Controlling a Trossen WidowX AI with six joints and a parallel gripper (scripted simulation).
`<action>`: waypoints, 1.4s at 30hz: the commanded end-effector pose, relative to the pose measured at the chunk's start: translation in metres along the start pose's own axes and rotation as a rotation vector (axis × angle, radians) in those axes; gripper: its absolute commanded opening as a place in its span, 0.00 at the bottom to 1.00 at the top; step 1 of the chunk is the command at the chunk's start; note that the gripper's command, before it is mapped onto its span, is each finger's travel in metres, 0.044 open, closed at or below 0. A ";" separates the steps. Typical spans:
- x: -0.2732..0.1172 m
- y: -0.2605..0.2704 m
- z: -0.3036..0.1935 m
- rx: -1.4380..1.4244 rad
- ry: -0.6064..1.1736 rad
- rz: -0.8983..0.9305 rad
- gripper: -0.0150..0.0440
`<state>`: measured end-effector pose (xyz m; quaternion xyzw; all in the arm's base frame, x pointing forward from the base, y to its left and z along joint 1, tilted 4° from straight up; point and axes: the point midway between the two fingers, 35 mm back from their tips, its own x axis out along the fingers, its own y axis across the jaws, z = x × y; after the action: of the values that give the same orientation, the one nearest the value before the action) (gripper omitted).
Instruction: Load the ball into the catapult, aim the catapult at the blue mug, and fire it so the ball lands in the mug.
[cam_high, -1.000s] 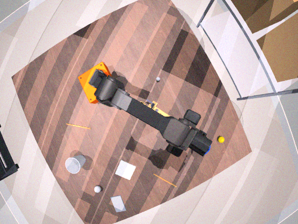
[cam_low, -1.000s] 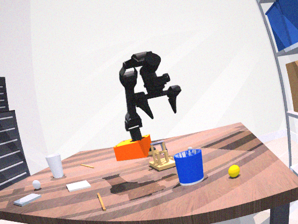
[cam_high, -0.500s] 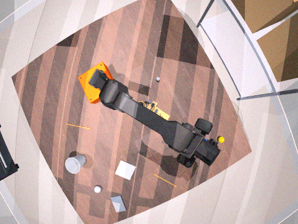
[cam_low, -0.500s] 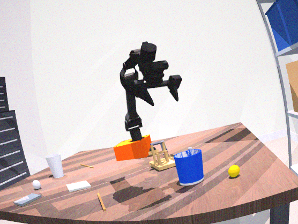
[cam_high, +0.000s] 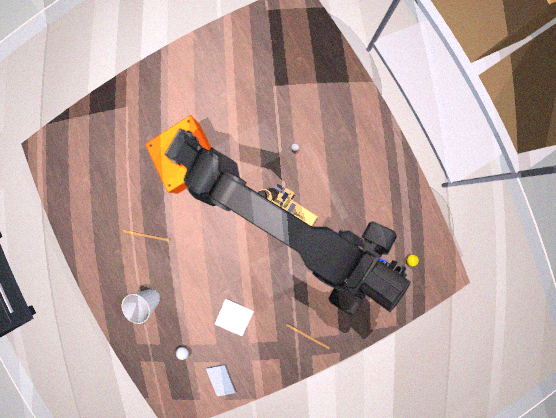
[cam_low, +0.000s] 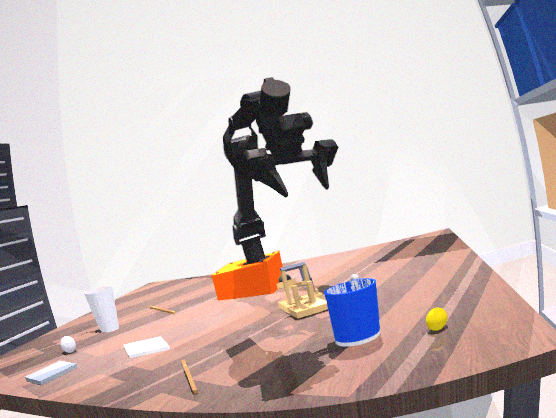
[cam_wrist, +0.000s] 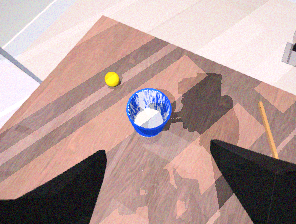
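- Holds the black two-fingered end effector (cam_high: 363, 270) (cam_low: 307, 191) (cam_wrist: 158, 150) wide open, high over the brown wooden worktop (cam_high: 195, 270) (cam_low: 400, 370) (cam_wrist: 170, 50).
- Points it toward the tapered blue mug (cam_high: 382, 261) (cam_low: 354, 312) (cam_wrist: 149, 131), near a yellow ball (cam_high: 412, 260) (cam_low: 436, 319) (cam_wrist: 112, 79).

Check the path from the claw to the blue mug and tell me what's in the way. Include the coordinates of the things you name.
Nothing visible: the wrist view shows the mug (cam_high: 382, 261) (cam_low: 355, 316) (cam_wrist: 149, 131) unobstructed ahead of the open claw (cam_high: 364, 268) (cam_low: 307, 191) (cam_wrist: 158, 150). The yellow ball (cam_high: 412, 260) (cam_low: 436, 319) (cam_wrist: 112, 79) sits off to one side.

Smooth wood-grain table (cam_high: 345, 165) (cam_low: 280, 370) (cam_wrist: 75, 120); 2 plain wooden-looking sticks (cam_high: 307, 336) (cam_low: 189, 376) (cam_wrist: 268, 130); matt black plastic-looking arm (cam_high: 255, 212) (cam_low: 245, 190).
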<state>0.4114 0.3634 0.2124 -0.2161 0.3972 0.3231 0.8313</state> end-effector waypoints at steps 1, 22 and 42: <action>0.000 -0.002 0.000 -0.002 -0.002 0.000 0.78; 0.000 -0.001 -0.001 -0.005 0.001 0.000 0.25; 0.019 0.072 -0.107 -0.429 0.370 -0.032 0.25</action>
<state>0.3285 0.3585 0.1353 -0.4140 0.4576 0.3388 0.7102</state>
